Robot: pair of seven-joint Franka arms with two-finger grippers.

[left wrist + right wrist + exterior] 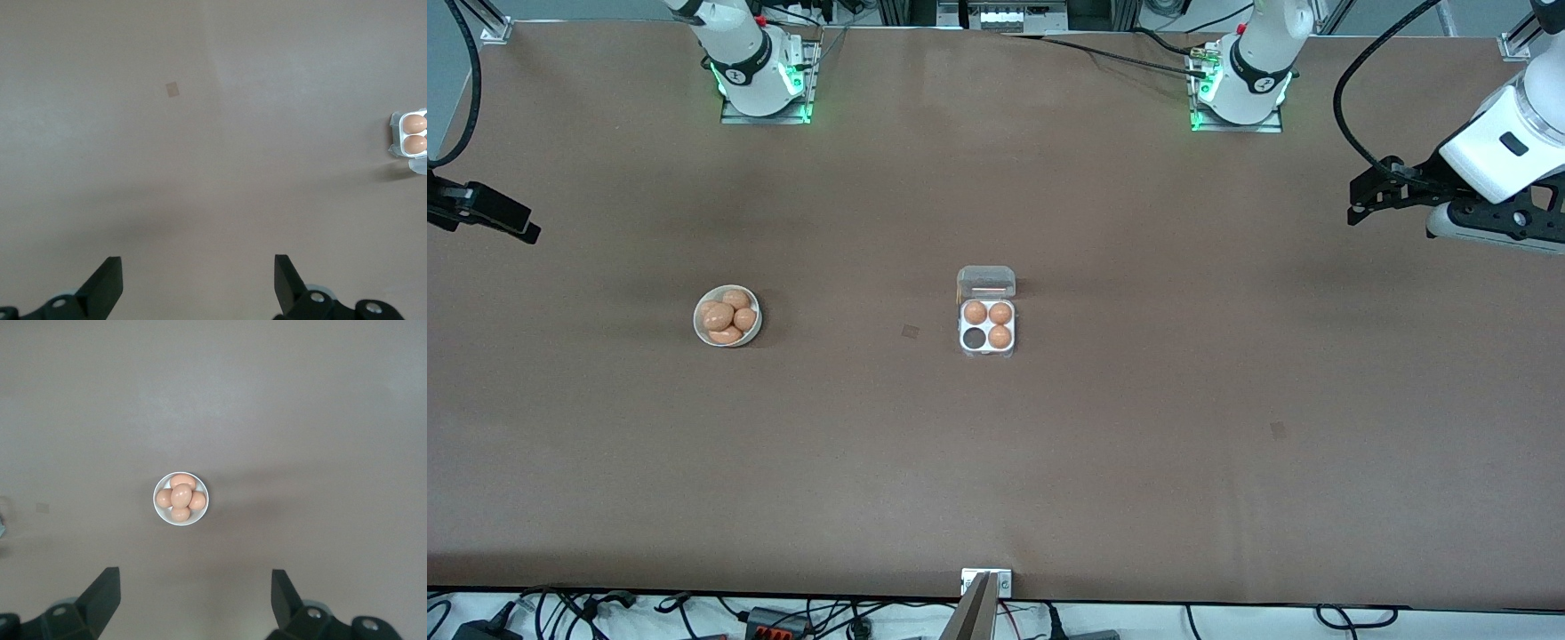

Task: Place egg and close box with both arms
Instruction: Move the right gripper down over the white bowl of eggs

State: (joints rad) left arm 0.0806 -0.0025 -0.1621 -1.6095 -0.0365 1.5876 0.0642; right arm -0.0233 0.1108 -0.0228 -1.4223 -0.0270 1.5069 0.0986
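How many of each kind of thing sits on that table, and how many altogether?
Eggs in the bowl: 5, piled, seen best in the right wrist view
Eggs in the box: 3, with one cell empty
Bowl: 1
Box, lid open: 1
Total: 10

Only two things stand on the brown table (1138, 444): the box (987, 324) at its middle, lid tilted up, one cell unfilled, and a white bowl (727, 316) of eggs toward the right arm's end. Bare table lies between them and all around. Both grippers hang high at the table's ends, clear of both.
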